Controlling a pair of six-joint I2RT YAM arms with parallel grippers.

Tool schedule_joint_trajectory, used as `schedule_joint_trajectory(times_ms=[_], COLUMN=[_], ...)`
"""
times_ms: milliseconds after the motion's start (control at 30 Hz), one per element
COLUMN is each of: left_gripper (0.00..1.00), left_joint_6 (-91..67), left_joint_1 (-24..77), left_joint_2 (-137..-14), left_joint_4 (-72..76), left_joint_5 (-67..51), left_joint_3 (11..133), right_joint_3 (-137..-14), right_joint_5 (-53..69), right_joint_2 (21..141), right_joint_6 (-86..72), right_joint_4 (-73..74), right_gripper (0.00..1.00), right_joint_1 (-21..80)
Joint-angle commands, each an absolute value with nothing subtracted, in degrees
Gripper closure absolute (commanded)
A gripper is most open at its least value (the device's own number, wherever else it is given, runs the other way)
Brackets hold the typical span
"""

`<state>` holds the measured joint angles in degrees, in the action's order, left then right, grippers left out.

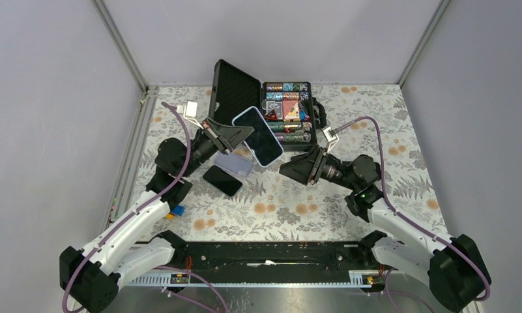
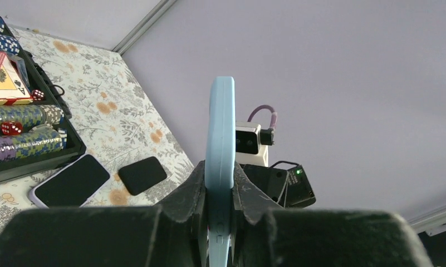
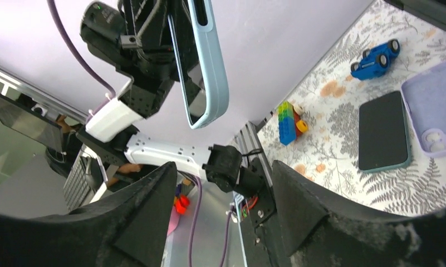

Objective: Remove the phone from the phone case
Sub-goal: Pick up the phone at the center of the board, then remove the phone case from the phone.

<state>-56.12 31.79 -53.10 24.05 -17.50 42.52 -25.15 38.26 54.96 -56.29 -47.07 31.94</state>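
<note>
A phone with a dark screen sits in a light blue phone case point(image 1: 259, 135), held in the air over the middle of the table. My left gripper point(image 1: 244, 134) is shut on the case's left end. In the left wrist view the case point(image 2: 221, 128) stands edge-on with both black fingers point(image 2: 188, 192) pressed against its sides. My right gripper point(image 1: 290, 168) hangs open just to the right of and below the phone, apart from it. In the right wrist view the cased phone point(image 3: 202, 61) hangs above my open right gripper point(image 3: 225, 167), and nothing lies between its fingers.
An open black case of poker chips point(image 1: 285, 112) stands behind the phone. On the floral cloth lie an empty lilac case point(image 1: 235, 163), a bare black phone point(image 1: 222, 180) and a blue toy car point(image 1: 176, 210). A small brick stack point(image 3: 290, 119) sits near the rail.
</note>
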Motion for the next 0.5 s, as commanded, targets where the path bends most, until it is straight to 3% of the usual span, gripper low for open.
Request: schedule_joint_trajectory(times_ms=[0,167,467], left_gripper=[1.0,1.0,1.0], left_joint_6=[-63.08,-69.2,-76.0], left_joint_1=[30.2,28.35,26.55], left_joint_2=[-50.47,-50.24,-50.46], left_joint_4=[29.98,32.7,40.39], left_joint_5=[-15.5,-19.95,-23.76], left_joint_3=[42.46,41.43,38.36], right_joint_3=[-26.92,-28.31,-31.31], right_joint_5=[34.93,35.37,34.96], right_joint_2=[56.7,57.16,59.55], right_joint_6=[-60.95,-62.96,-66.42], right_joint_4=[-58.93,-62.61,-62.53], right_gripper=[0.33,0.47,0.48], right_joint_1=[32.61,32.59,32.61])
